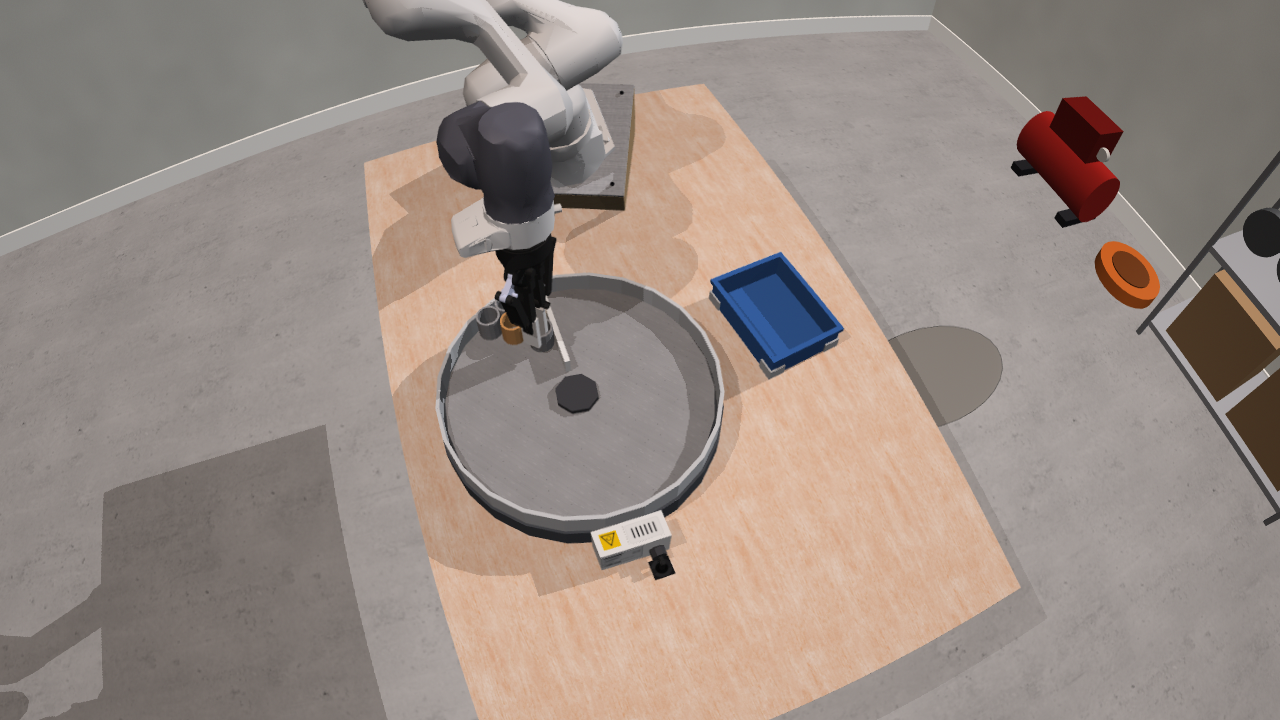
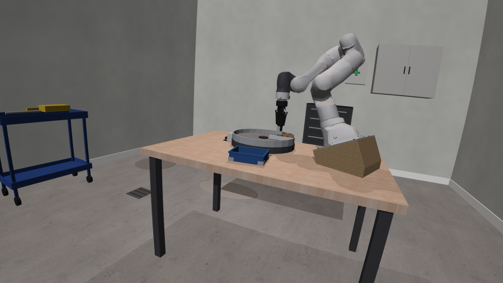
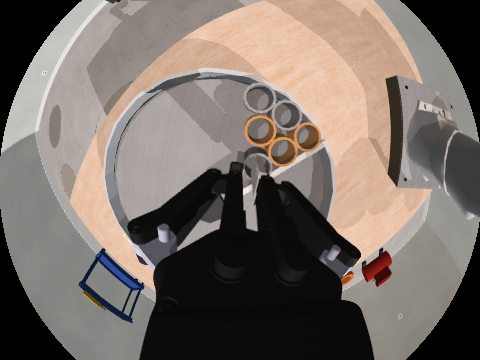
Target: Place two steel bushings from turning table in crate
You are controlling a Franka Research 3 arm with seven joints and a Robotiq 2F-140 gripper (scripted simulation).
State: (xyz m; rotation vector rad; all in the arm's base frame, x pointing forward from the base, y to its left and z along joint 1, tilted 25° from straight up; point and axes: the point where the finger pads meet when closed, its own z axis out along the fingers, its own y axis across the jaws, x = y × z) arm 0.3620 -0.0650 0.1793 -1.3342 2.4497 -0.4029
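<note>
Tool (image 3: 248, 175) nearly closed, gripping nothing, tips low over one grey steel sleeve (image 3: 256, 160) on turntable (image 1: 714, 394). Crowded just behind: orange sleeves (image 3: 260, 131), grey sleeves (image 3: 259, 98). Blue crate (image 1: 775, 309) apart on surface (image 1: 805, 537).

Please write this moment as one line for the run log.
phase: reaching for a steel bushing | gripper: low over turning table, fingers nearly closed, holding nothing | crate: no bushings inside
</note>
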